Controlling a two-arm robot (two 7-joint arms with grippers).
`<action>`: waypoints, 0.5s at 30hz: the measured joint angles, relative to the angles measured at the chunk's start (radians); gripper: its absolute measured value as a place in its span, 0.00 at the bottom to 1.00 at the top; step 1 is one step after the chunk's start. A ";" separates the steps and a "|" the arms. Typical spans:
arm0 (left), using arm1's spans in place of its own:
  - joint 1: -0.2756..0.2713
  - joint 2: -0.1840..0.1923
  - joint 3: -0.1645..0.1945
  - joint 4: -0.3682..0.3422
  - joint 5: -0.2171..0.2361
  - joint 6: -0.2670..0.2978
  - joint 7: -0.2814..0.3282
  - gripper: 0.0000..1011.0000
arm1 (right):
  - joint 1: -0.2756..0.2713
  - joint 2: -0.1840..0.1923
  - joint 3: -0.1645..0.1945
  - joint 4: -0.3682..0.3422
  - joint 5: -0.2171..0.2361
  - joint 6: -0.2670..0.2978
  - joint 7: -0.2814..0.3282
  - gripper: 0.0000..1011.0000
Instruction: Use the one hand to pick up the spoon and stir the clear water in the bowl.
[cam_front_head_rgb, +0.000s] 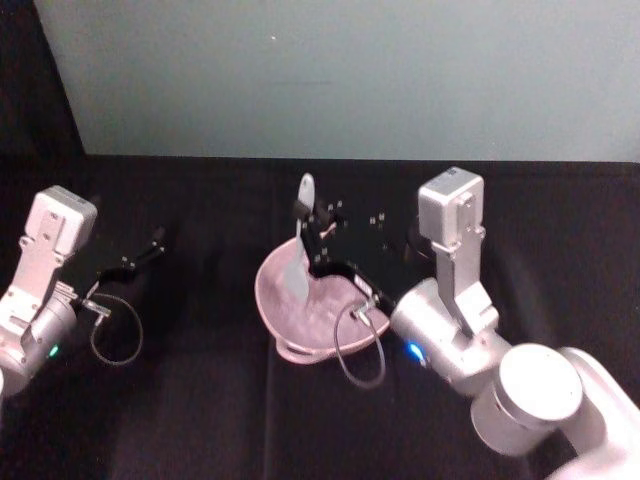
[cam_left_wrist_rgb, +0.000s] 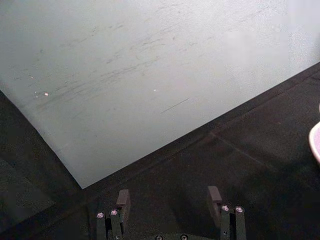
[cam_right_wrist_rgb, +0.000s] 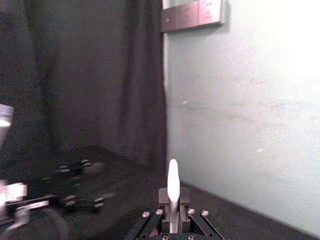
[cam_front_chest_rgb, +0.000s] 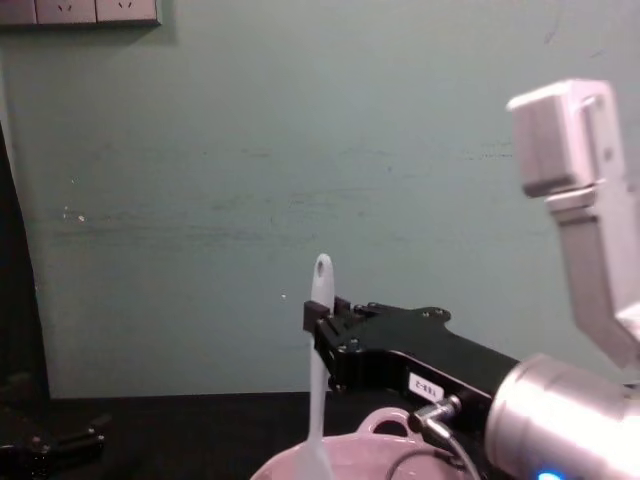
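Right end effector (cam_front_chest_rgb: 318, 328) clamped on the spoon (cam_front_chest_rgb: 317, 412), handle upright, head straight down in the bowl (cam_front_head_rgb: 300, 325); left end effector (cam_left_wrist_rgb: 169, 196) parked aside, fingers apart.

— What stands in the way mid-tabletop (cam_front_head_rgb: 200, 400)?
— The bowl (cam_front_head_rgb: 268, 295), with the spoon (cam_front_head_rgb: 297, 268) standing in it, clamped by the right gripper (cam_front_head_rgb: 305, 215), whose arm reaches in from the right.
— And free room?
— Bare tabletop in front of the bowl, and between it and the left gripper (cam_front_head_rgb: 150, 250), well apart with its fingers spread.
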 joint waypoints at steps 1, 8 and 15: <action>0.000 0.000 0.000 0.000 0.000 0.000 0.000 1.00 | 0.011 -0.006 0.000 0.020 -0.014 -0.018 -0.012 0.11; 0.000 0.000 0.000 0.000 0.000 0.000 0.000 1.00 | 0.077 -0.025 0.034 0.132 -0.102 -0.092 -0.081 0.11; 0.000 0.000 0.000 0.000 0.000 0.000 0.000 1.00 | 0.039 0.013 0.079 0.065 -0.109 -0.049 -0.067 0.11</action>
